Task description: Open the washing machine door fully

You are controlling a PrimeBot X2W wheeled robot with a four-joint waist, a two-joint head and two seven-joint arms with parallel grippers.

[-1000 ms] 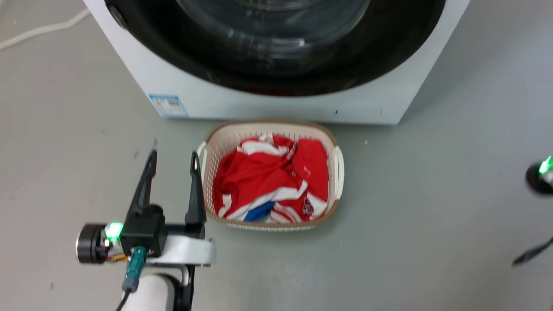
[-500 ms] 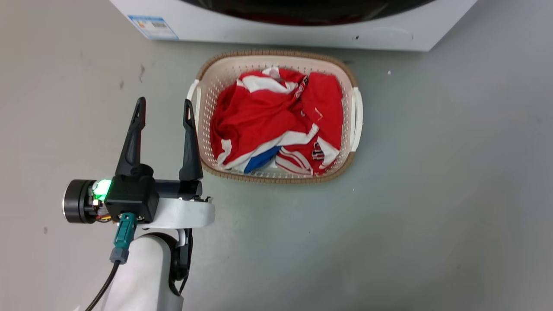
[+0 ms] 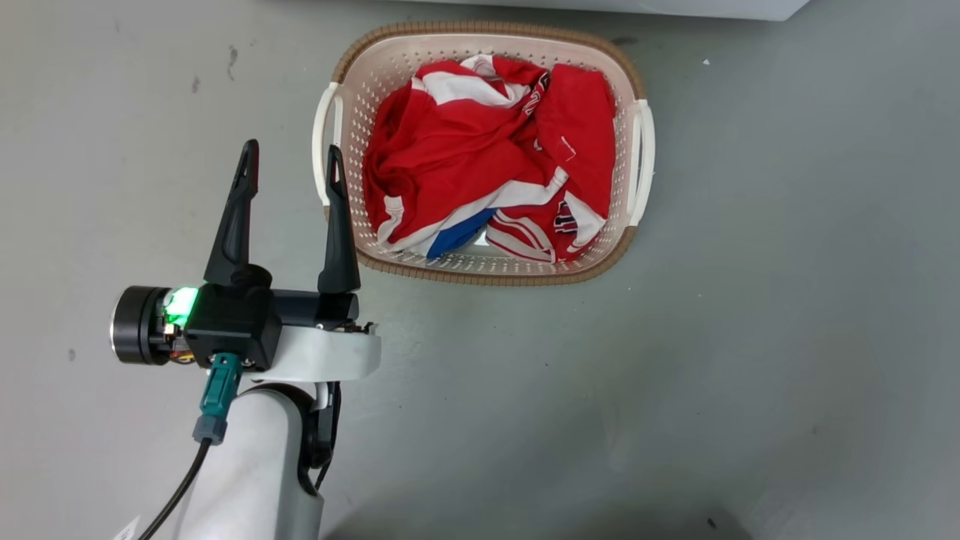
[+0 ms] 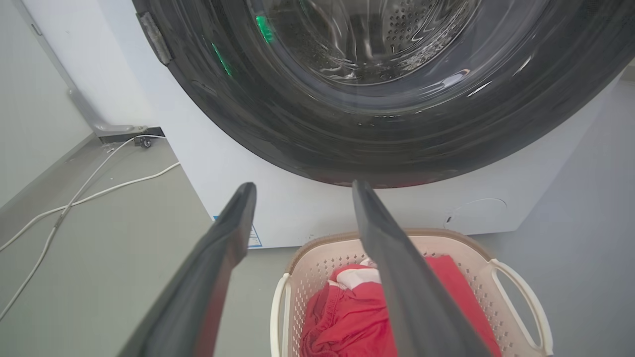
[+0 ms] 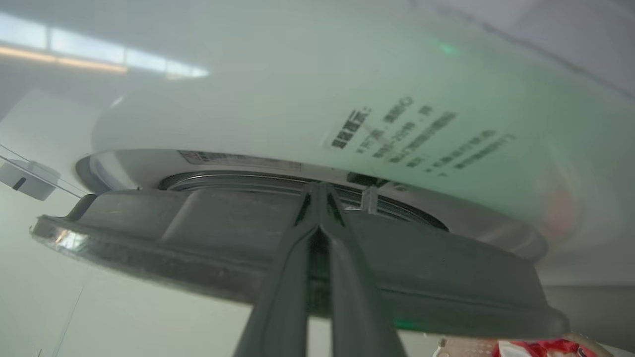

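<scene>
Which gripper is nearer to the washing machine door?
Right. The right gripper, shut, is at the rim of the washing machine door; the left gripper hangs open farther off, beside the laundry basket.

Grey floor [image 3: 750,300], laundry basket [image 3: 480,276], washing machine [image 4: 278,203]

A cream perforated plastic laundry basket [image 3: 487,276] with a brown woven-look rim and white side handles stands on the smooth grey floor [image 3: 750,315]. Inside it lies a crumpled heap of red cloth [image 3: 480,150] with white stripes and a patch of blue toward the near side; it covers most of the basket's bottom. A few small dark marks [image 3: 231,54] dot the floor left of the basket. In the left wrist view thin white cables [image 4: 99,191] trail across the floor toward a pale wall [image 4: 30,99] — a grey strip [image 4: 74,91] slants down it to the floor, with a small dark fitting [image 4: 144,142] just beside its foot.
</scene>
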